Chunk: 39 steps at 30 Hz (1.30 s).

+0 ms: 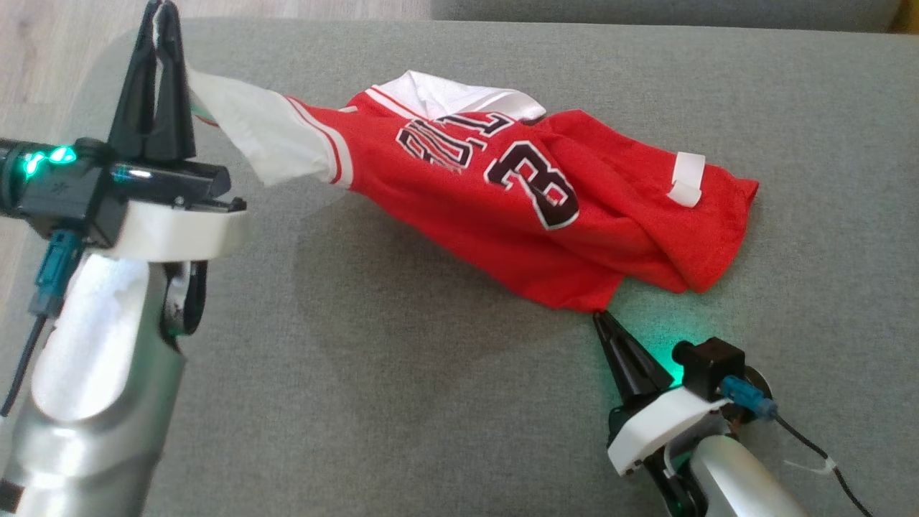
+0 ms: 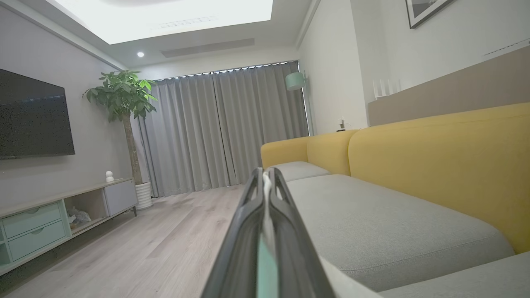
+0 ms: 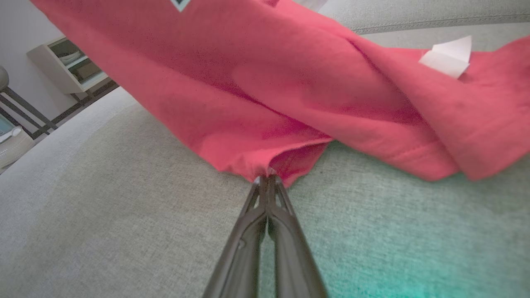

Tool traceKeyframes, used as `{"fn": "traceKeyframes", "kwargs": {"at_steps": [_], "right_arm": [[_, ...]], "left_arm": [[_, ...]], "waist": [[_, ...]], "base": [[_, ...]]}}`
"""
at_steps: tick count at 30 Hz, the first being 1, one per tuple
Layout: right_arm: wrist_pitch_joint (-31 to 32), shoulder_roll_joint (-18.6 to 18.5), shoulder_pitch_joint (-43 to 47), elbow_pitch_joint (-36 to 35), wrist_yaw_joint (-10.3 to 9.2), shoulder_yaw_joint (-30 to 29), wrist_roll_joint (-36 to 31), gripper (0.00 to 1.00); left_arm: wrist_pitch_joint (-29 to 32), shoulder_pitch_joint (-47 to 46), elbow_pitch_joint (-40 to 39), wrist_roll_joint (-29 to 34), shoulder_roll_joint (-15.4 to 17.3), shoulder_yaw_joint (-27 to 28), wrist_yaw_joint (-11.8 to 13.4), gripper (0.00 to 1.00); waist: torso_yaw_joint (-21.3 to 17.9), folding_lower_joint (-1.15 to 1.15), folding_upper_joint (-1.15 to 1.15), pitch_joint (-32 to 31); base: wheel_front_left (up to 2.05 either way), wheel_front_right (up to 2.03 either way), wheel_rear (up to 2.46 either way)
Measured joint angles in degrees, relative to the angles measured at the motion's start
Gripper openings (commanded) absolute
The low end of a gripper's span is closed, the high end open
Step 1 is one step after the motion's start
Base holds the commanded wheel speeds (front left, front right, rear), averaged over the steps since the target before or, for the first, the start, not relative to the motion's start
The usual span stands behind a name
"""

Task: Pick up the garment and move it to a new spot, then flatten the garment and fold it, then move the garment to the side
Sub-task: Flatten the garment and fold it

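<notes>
The garment (image 1: 517, 215) is a red jersey with white sleeves and dark lettering, crumpled on the grey sofa seat (image 1: 402, 373). My left gripper (image 1: 162, 8) is raised at the upper left, shut on a white sleeve (image 1: 251, 129) that stretches from it to the jersey. White cloth shows between its fingers in the left wrist view (image 2: 266, 182). At the lower right my right gripper (image 1: 598, 314) is shut on the red hem at the jersey's near edge. In the right wrist view the fingertips (image 3: 267, 180) pinch that hem of the garment (image 3: 290, 95).
The sofa's yellow backrest (image 2: 439, 165) runs along one side of the seat. A wooden floor (image 2: 165, 240), a TV console (image 2: 49, 223) and a potted plant (image 2: 124, 95) lie beyond the sofa's left end. A white tag (image 1: 687, 179) sits on the jersey's right part.
</notes>
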Motion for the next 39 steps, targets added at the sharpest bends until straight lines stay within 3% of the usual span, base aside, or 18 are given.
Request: {"fn": "traceKeyframes", "kwargs": {"at_steps": [7,13,14,17,24,30,33,39], "right_arm": [[0.03,-0.07,0.14,-3.2,0.0,-1.62,-1.69,0.0],[0.13,0.12,1.26,-18.51,0.0,-11.15,-2.09,0.0],[0.13,0.18,2.36,-23.83,0.0,-15.13,-2.08,0.0],[0.12,0.04,2.58,-30.93,0.0,-20.85,-2.1,0.0],[0.07,-5.63,-1.5,-40.94,0.0,-28.98,-3.81,0.0],[-0.18,-11.29,-9.78,-41.36,0.0,-30.3,-4.95,0.0],[0.08,-14.88,-14.63,-35.54,0.0,-28.63,-4.85,0.0],[3.56,-18.09,-26.63,-18.97,0.0,-19.75,-1.62,0.0]], "left_arm": [[0.0,0.02,0.05,1.38,-1.21,0.78,-1.34,0.0],[0.0,0.02,-2.05,2.29,-2.5,3.15,-3.05,0.0],[0.0,0.01,-2.96,2.13,-2.75,4.16,-4.16,0.0],[-0.01,-0.33,-4.31,1.69,-3.86,5.73,-5.9,0.0],[-0.02,-8.25,-5.83,-4.66,-6.88,7.72,-9.56,0.0],[1.21,-16.26,-5.35,-8.02,-7.87,7.14,-10.49,0.0],[3.34,-21.1,-1.81,-9.73,-8.29,6.93,-10.59,0.0],[7.81,-27.75,13.39,-12.65,-9.99,6.69,-10.59,0.0]], "waist": [[0.1,0.0,0.0,-0.75],[-0.77,0.0,0.0,-2.99],[-1.34,0.0,0.0,-4.18],[-2.31,0.0,0.0,-6.31],[-4.43,-0.01,0.0,-11.41],[-5.88,-0.01,0.0,-13.44],[-6.37,-0.02,0.0,-13.72],[-6.64,0.0,0.0,-11.36]], "base": [[0.0,0.0,0.0],[0.0,0.0,0.0],[0.0,0.0,0.0],[0.0,0.0,0.0],[0.0,0.0,0.0],[0.0,0.0,0.0],[0.0,0.0,0.0],[0.0,0.0,0.0]]}}
